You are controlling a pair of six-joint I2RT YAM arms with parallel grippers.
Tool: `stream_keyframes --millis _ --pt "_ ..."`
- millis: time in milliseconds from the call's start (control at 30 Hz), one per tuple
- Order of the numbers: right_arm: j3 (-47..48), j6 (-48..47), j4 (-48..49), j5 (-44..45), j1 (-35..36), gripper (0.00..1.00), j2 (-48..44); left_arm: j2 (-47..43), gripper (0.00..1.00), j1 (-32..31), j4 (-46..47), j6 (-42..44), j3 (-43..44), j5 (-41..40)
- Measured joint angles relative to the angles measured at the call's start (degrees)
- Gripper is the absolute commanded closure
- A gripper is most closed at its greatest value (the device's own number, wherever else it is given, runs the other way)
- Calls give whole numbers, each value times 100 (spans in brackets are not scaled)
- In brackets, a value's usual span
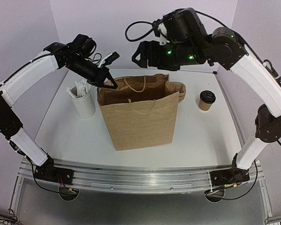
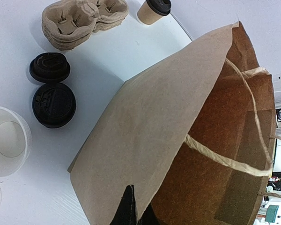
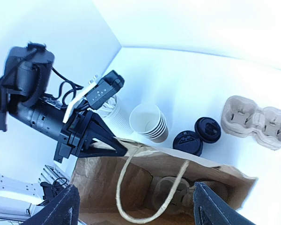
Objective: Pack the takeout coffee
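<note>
**Bag held open, coffee not yet packed**

The takeout coffee [image 1: 207, 100] stands lidded and upright near the counter's right edge, toward the far right corner, well apart from the paper bag [image 1: 140, 117] in the middle. The left gripper [image 1: 110, 84] is pinched on the bag's far left rim, holding the mouth open. The right gripper [image 1: 136, 56] hovers over the mouth, fingers spread and empty (a pulp carrier [image 3: 173, 192] seems to lie inside). Grasping the cup, lifting it and lowering it in are all left to do.

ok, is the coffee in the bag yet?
Not yet. The lidded coffee cup stands upright on the table, to the right of the bag and apart from it.
</note>
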Motion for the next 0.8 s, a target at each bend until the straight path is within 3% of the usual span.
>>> stream_keyframes --millis 233,467,800 --pt "-1150 114 272 996 -180 22 -1229 2 100 0 -130 313 69 44" --pt "-2633 605 -29 1654 -1592 18 -2463 92 100 -18 -458 759 387 93" --pt "-2807 539 -1208 1012 -4033 9 -1170 181 100 -58 -582 735 430 184"
